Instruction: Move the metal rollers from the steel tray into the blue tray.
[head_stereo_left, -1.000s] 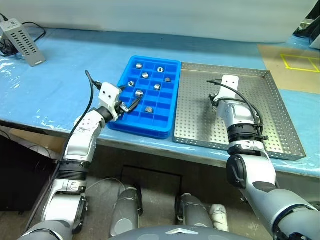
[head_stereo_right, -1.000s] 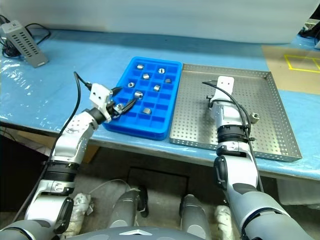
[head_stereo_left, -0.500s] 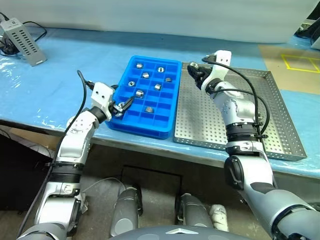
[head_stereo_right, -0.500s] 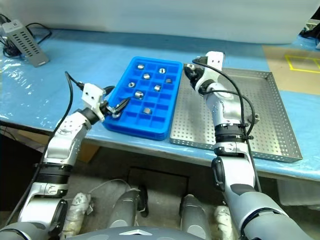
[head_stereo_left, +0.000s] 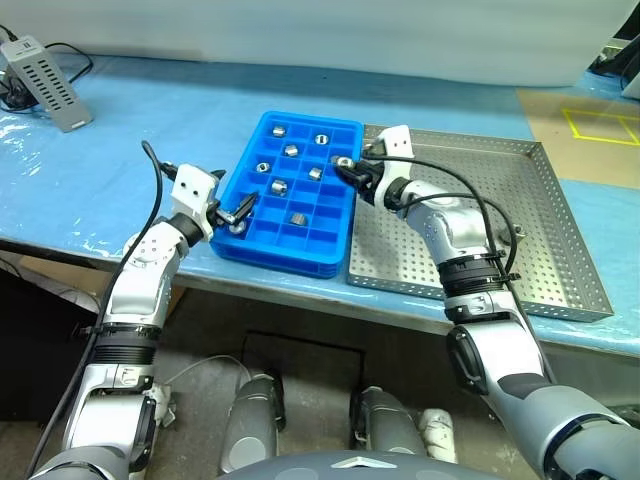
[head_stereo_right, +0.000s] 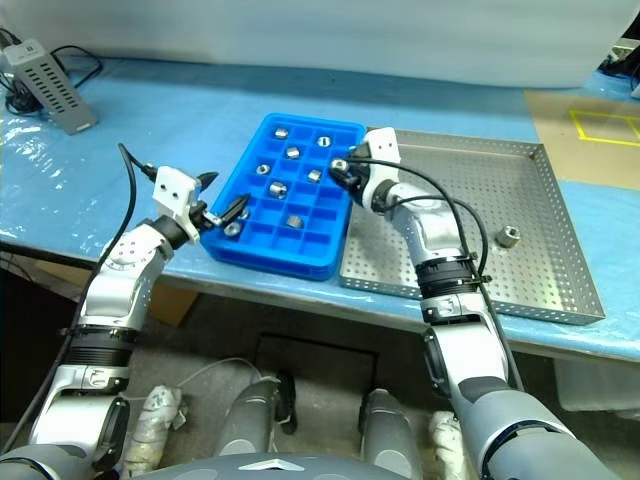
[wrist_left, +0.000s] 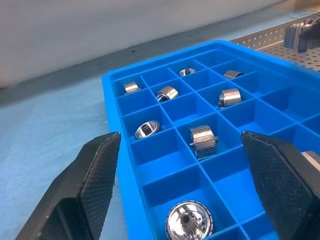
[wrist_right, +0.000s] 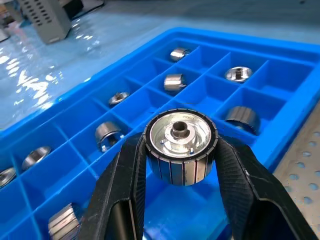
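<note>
Right tool is gripping one metal roller between its two black fingers, hanging over the right-hand edge of the blue tray. The roller's bored end face is pointing up, tilted a little back toward the wrist camera, so its axis is running across the fingers, closer to upright.

Left tool is standing with its fingers spread wide and holding nothing, hovering at the tray's near-left corner, straddling a roller lying bore-up in a corner compartment.

Blue tray is sitting on a bench covered in glossy blue sheeting, touching or just beside the steel tray on its right. Several rollers are sitting singly in the blue compartments, some on end, some on their sides. One roller is lying on the perforated floor of the steel tray, near its right rim.

A grey vented box with cables is sitting at the bench's far-left. A pale wall is running behind.
</note>
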